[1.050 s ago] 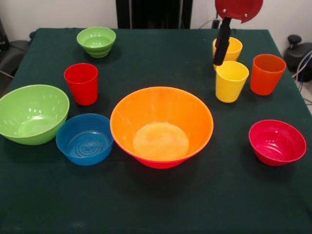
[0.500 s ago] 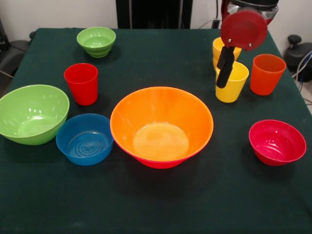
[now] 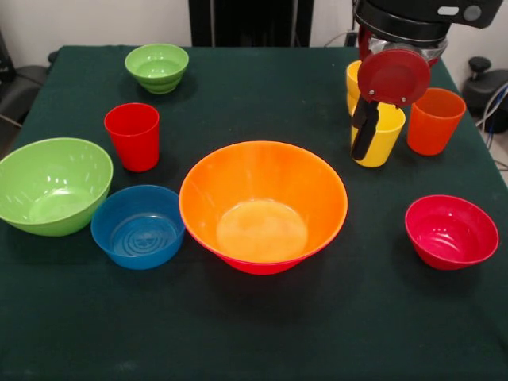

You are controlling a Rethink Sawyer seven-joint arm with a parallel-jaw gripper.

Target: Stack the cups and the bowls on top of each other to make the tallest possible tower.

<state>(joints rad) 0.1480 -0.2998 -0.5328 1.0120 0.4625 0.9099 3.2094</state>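
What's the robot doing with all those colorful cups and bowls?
It's meant to stack them into a tall tower, and it has barely started. The big orange bowl in the middle is pinkish-red on the outside. The gripper is right at the nearer yellow cup. The other cups and bowls are spread around the table on their own.

**Bright plastics on dark green cloth**

The large orange bowl [image 3: 263, 208] shows a pink-red underside. The blue bowl [image 3: 137, 226] has ringed ridges inside. Two bowls are green [image 3: 52, 185] [image 3: 157, 67], one red [image 3: 451, 231]. The cups: red [image 3: 132, 136], yellow [image 3: 382, 136], orange [image 3: 433, 120].
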